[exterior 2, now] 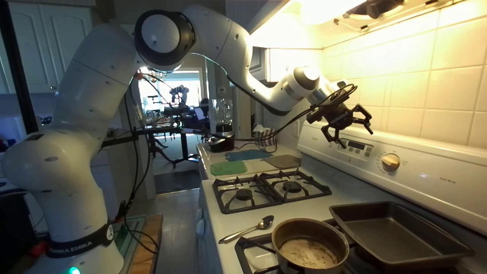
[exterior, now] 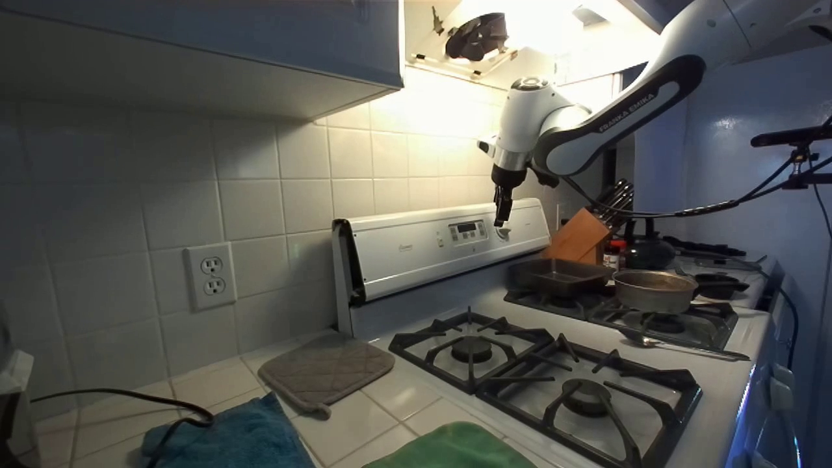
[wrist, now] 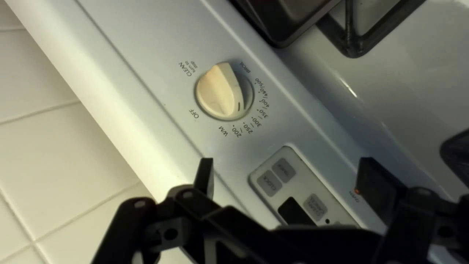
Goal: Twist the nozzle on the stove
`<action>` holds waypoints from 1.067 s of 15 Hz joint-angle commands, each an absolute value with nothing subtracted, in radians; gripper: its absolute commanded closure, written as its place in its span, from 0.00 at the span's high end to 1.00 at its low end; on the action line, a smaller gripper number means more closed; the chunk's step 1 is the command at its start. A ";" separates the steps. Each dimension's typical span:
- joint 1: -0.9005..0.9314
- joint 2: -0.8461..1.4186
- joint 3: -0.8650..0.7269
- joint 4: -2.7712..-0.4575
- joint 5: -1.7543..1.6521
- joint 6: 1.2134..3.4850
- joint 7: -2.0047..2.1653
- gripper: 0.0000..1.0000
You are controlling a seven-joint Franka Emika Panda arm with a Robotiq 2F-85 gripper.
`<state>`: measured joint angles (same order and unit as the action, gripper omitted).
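Observation:
The stove point(exterior: 572, 318) is a white gas range with a raised back panel point(exterior 2: 422, 173). A cream knob, the oven temperature dial point(wrist: 218, 91), sits on that panel; it also shows in both exterior views point(exterior 2: 390, 162) point(exterior: 504, 233). In the wrist view its small dark mark faces the temperature numbers. My gripper point(wrist: 285, 161) is open, with nothing between its fingers. It hangs in front of the panel, near the dark display point(exterior 2: 356, 145), and apart from the knob. In an exterior view the gripper point(exterior 2: 357, 139) is up and to the left of the knob.
A dark baking pan point(exterior 2: 395, 228) and a saucepan point(exterior 2: 310, 243) stand on the burners below the panel. A spoon point(exterior 2: 247, 228) lies on the cooktop. A knife block point(exterior: 578, 235) stands beside the stove. The range hood point(exterior: 585, 39) is above the arm.

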<state>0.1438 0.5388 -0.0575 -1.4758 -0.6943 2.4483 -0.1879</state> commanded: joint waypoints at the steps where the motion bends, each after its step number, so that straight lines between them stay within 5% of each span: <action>1: 0.142 0.461 -0.020 -1.544 -0.607 2.355 -0.140 1.00; 16: 0.105 0.341 -0.022 -1.816 -0.348 2.808 0.077 1.00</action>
